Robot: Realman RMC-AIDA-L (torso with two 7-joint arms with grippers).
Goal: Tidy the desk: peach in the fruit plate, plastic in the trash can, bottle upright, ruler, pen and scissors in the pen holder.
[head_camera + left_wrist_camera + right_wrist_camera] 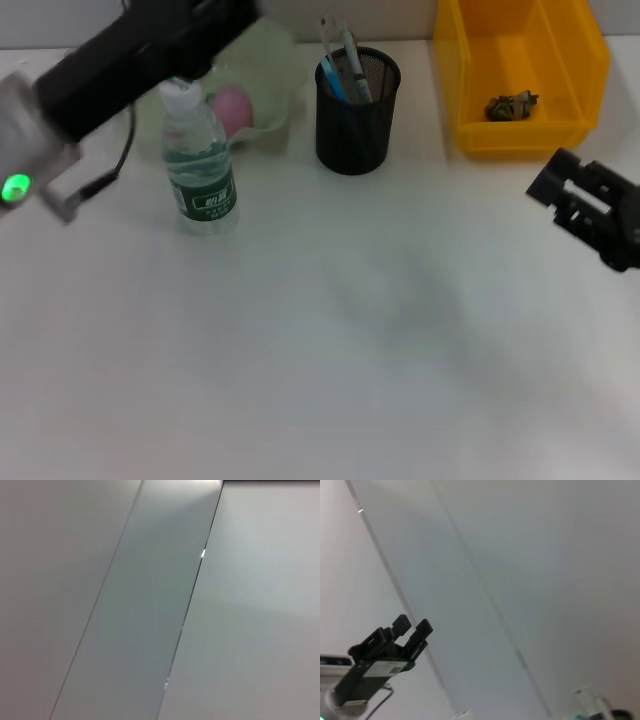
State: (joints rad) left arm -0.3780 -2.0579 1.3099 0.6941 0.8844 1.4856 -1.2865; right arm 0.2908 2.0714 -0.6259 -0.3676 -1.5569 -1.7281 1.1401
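The worktop (330,340) is lying mostly bare, with everything gathered along its far edge. At far right the yellow bin (520,75) is holding a dark crumpled scrap (511,105). At far centre the black mesh pen holder (357,115) is carrying a ruler (332,42) and pens. At far left the bottle (200,160) is standing upright just in front of the pale plate (270,70), where the pink peach (232,108) is resting.

The left end effector (215,25) is hanging above the bottle and plate; from the right wrist view (410,630) its fingers are standing slightly apart and holding nothing. The right end effector (570,195) is hovering at the right edge, apparently empty, its opening unclear.

The tidying looks essentially finished, so the left arm should be lifting straight up and clear, avoiding any brush against the bottle cap.
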